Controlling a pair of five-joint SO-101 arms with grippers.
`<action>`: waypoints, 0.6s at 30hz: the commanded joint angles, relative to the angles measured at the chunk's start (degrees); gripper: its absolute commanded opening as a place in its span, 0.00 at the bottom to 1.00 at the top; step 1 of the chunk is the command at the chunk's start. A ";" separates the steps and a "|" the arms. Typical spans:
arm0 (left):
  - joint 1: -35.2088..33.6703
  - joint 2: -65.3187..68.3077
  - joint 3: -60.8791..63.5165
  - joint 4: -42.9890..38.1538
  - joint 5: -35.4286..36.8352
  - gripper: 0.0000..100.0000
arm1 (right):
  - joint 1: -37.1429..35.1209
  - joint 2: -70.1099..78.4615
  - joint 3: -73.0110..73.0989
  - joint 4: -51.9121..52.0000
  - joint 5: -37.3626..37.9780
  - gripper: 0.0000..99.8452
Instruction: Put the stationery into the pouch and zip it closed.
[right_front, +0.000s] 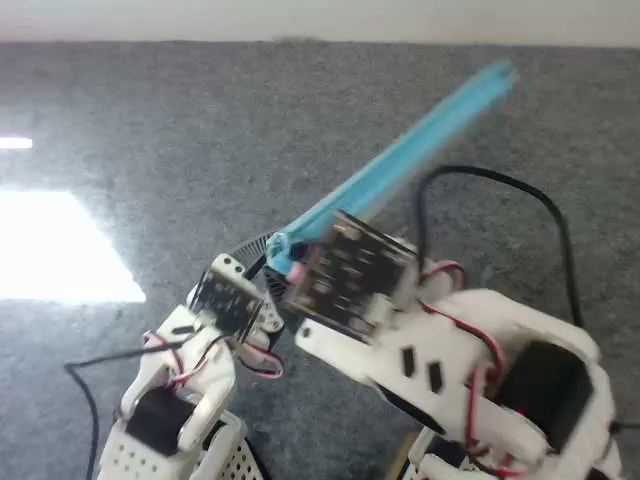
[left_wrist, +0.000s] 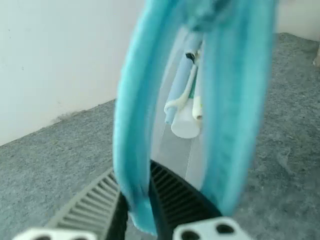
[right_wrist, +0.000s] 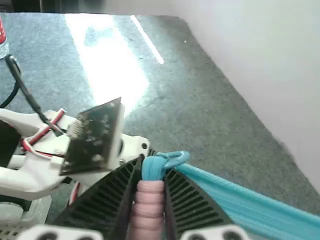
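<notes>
Left gripper (left_wrist: 137, 210): clenched on one blue fabric lip of the pouch (right_front: 410, 150), at the end nearest the arms. The lip is pinched flat between the ribbed jaws.

Pouch: long and narrow. It runs from the two grippers out to the far right over the grey table (right_front: 150, 130) and appears to be held up off it. The left wrist view looks into a gaping mouth, so the zip is judged not yet closed. The stationery (left_wrist: 186, 100), pens and a white tube, lies inside toward the far end.

Right gripper (right_wrist: 148, 185): clamped on the pink ribbed pull (right_wrist: 148, 205) where it meets the pouch's near end, just beside the left gripper.

Handling, as judged:
- The pouch is soft and light. It will buckle and bunch if the pull is drawn without counter-tension.
- The left hold on the lip is the right anchor, provided it sits behind the slider.
- The pull is small, and its ribs give some purchase. It should be taken squarely across its width and drawn in line with the zip.
- The contents are loose and may slide toward the mouth if the far end rises.
</notes>
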 joint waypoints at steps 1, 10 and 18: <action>-0.09 8.00 0.22 -3.96 -0.97 0.01 | -4.70 3.38 -7.21 2.24 -0.88 0.01; -1.93 2.46 -8.31 8.79 -2.73 0.01 | 10.07 2.59 -10.99 7.52 -0.88 0.01; -1.93 1.05 -7.43 10.37 -2.73 0.01 | 14.99 4.35 -10.90 17.01 -0.88 0.01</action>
